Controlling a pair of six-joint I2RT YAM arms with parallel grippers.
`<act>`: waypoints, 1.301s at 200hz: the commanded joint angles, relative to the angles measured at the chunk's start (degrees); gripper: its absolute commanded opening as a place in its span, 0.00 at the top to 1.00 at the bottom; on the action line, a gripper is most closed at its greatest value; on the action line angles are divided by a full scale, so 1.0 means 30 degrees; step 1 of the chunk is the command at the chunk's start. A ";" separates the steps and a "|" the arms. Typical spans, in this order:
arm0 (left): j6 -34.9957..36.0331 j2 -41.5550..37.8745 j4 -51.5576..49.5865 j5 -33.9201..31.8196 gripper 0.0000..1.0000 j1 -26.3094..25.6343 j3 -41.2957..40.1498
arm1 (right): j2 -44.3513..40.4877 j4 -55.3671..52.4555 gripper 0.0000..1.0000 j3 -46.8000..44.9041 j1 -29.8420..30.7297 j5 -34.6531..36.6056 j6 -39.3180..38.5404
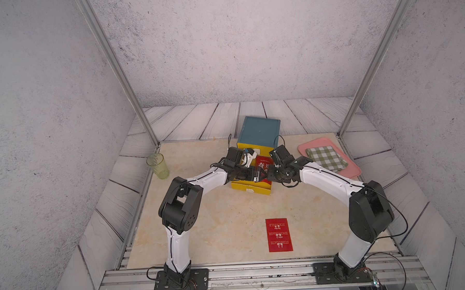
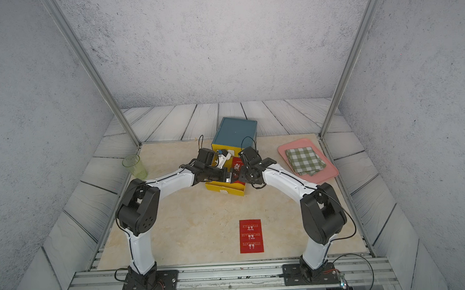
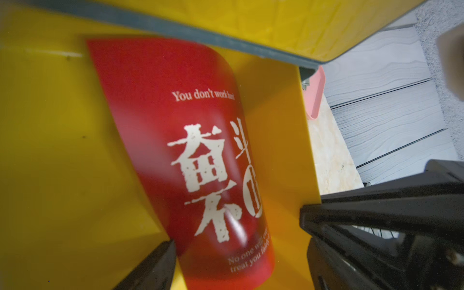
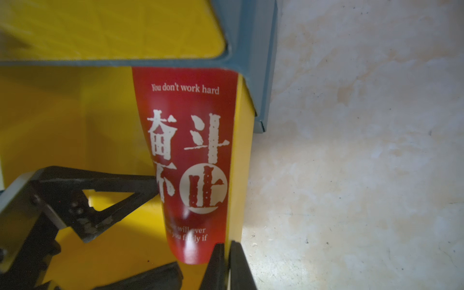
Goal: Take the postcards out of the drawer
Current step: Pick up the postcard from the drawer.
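Note:
A yellow drawer stands pulled out of its blue cabinet. Inside it, one red postcard with white characters curls up against the drawer's right side wall. My left gripper is open inside the drawer, its fingers either side of the card's near end without touching it. My right gripper is shut, pinching that side wall. In both top views another red postcard lies flat on the table near the front.
A green tumbler stands at the table's left edge. At the right, a pink tray carries a folded green-checked cloth. Metal frame posts rise at the back corners.

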 commanded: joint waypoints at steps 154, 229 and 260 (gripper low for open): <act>-0.1445 0.0610 0.4582 0.3910 0.11 0.0050 -0.1241 | 0.0389 0.0835 0.92 -0.0417 0.0144 -0.1342 -0.0371; -0.2790 0.0123 0.7498 0.4158 0.12 0.0395 -0.2213 | 0.0259 0.1081 0.89 -0.0563 0.0157 -0.1653 -0.0498; -0.2783 -0.0038 0.7677 0.4173 0.12 0.0431 -0.2291 | 0.0241 0.1133 0.84 -0.0652 0.0130 -0.1771 -0.0558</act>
